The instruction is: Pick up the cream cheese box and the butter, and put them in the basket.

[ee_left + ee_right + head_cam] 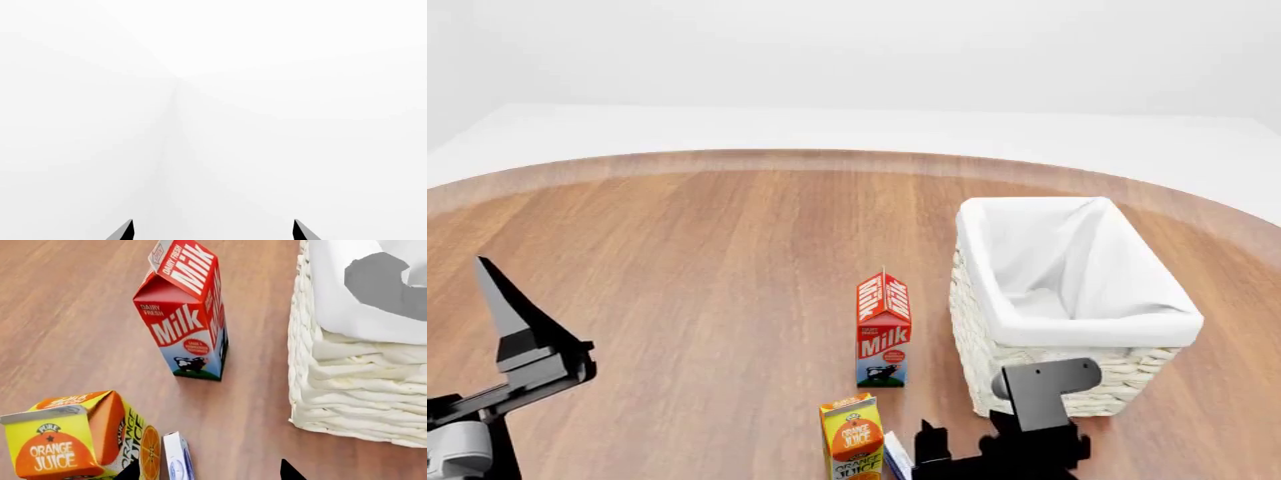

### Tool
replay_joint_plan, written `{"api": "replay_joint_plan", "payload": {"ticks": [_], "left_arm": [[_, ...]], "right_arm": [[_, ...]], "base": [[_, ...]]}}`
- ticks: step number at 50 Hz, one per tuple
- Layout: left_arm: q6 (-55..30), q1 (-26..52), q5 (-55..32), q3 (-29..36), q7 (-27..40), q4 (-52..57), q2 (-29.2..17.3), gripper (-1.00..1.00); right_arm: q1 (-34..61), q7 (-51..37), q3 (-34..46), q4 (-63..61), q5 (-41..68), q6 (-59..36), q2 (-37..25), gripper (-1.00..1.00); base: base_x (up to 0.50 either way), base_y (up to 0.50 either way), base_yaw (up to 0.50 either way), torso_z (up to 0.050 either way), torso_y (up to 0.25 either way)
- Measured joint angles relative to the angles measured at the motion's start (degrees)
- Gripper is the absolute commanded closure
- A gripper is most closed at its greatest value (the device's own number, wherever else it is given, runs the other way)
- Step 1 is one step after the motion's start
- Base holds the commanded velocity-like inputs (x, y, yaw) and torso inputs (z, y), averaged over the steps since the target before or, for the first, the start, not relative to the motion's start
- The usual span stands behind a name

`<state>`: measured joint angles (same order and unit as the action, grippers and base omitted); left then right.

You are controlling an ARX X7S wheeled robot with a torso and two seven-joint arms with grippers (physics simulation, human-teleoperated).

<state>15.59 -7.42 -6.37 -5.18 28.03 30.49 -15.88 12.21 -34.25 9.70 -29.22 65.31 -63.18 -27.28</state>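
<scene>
Progress is looking early: the basket [1174, 325] is standing on the wooden tabletop [694, 260] with only its white liner showing inside, so neither item appears to be delivered yet. The cream cheese box [177, 460] is standing on edge just beside the orange juice carton [80, 440], near the tabletop's front edge, with the milk carton [187, 315] farther back and the basket off to the side. The right tool [210, 471] is hovering just above and beside the cream cheese box with its tips spread apart and nothing between them, seemingly lining up for the first pick. The left tool [213, 230] is pointing at blank white background, released and empty. The butter is not showing in any view, so finding and carrying it is remaining, along with both placements.
</scene>
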Motion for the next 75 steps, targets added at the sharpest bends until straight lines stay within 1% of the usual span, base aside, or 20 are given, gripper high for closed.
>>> {"api": "replay_joint_plan", "payload": {"ticks": [36,75], "left_arm": [[0.4,0.0,-0.2,0.8,0.7,-0.5,-0.7,-1.00],[0.4,0.1,-0.9,1.5,1.4,-0.8,-1.5,-1.00]], "right_arm": [[-2.4,3.2,4.3,3.4,-5.4,3.4,-0.8,-1.00],[-0.6,6.8,13.0,7.6,-12.9,5.9,-0.6,-1.00]], "base": [[0.00,0.00,0.00,0.000,0.000],[0.00,0.00,0.00,0.000,0.000]]}}
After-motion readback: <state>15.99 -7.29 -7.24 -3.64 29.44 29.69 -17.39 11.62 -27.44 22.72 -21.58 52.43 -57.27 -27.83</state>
